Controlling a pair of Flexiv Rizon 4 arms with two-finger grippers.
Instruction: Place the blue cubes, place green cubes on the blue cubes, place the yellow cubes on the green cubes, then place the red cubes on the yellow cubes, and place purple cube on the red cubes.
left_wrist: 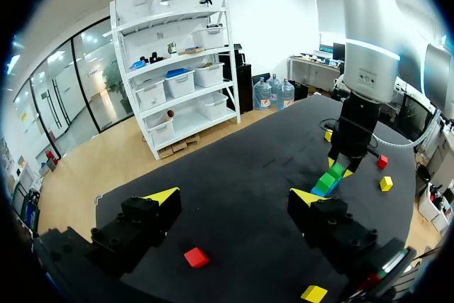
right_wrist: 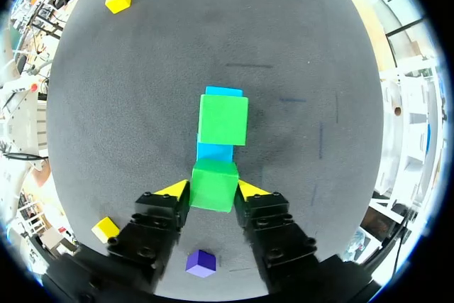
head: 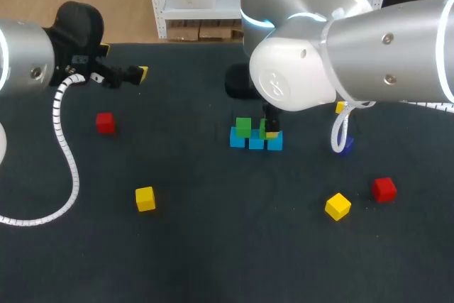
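Firstly, right gripper [right_wrist: 213,190]: opening around the green cube [right_wrist: 214,182], fingers at two opposite sides.
This green cube's place: over the right end of the row of blue cubes [head: 256,142]; contact with the blue one beneath could not be told.
Stacked green cube [right_wrist: 223,119]: sat on the row's left end.
Left gripper [left_wrist: 234,196]: spread wide, held nothing, hung above the far left of the table [head: 213,246]; a red cube [left_wrist: 196,257] lay below the gap, untouched.
Head view only: showed all three blue cubes in a line, plus a second red cube [head: 384,189] just beside a yellow cube [head: 338,206], well apart from the row.
Right wrist view only: showed the purple cube [right_wrist: 201,262] whole, behind the fingers; hid the third blue one under the cube between the fingers.
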